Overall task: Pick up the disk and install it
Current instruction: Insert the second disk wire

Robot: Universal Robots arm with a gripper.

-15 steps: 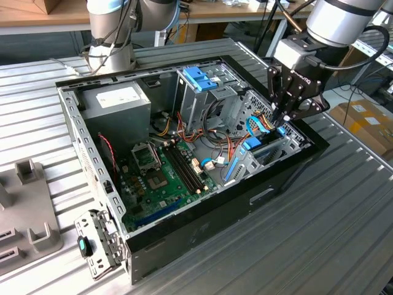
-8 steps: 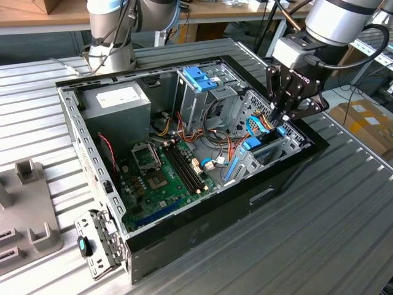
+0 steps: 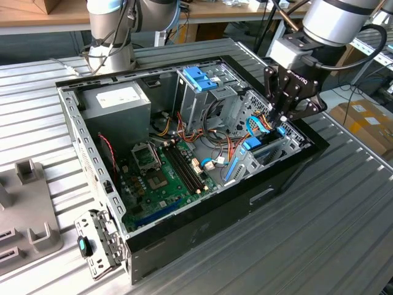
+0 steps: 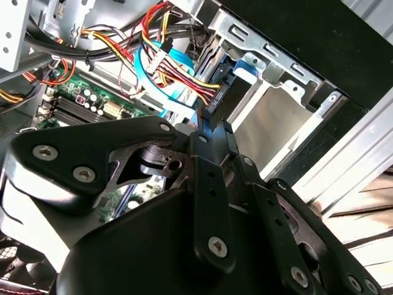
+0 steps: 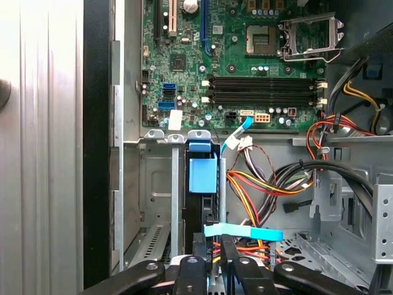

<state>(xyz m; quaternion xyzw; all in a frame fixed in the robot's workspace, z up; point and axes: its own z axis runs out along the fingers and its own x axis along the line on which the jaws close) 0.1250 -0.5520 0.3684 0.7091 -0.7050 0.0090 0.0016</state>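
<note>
**Seating the disk in the case's front bay**

Nearest in the first wrist view: the gripper (image 5: pixel 219 246), clenched, tips all but meeting and set at the near edge of the disk (image 5: pixel 202 178). Cannot tell whether anything thin is nipped between the tips or whether they merely press.

Just past the gripper: the disk, standing on edge in a narrow slot of the metal bay at the front end of the case (image 3: pixel 184 233), light blue plastic on top. Looks well down in the slot, though how fully home cannot be told.

Judged as the install step, pick-up done. Calls for a straight line down the slot with no sideways lean, and for keeping off the flat blue cable (image 5: pixel 245 232) that crosses right at the tips.

Beside the bay, deeper into the case: a bundle of coloured wires (image 5: pixel 270 184). Farther inside: the green circuit board (image 5: pixel 184 61) on the case floor.

Gives the slot head-on in the first wrist view, which the exterior view lacks. Adds, in the exterior view, the arm's tilt over the case's front corner, the grey box (image 3: pixel 116 101) at the case's far end, and the ribbed table (image 3: pixel 319 233) under the case. Sets the clenched tips close before the bay's metal wall in the second wrist view.
</note>
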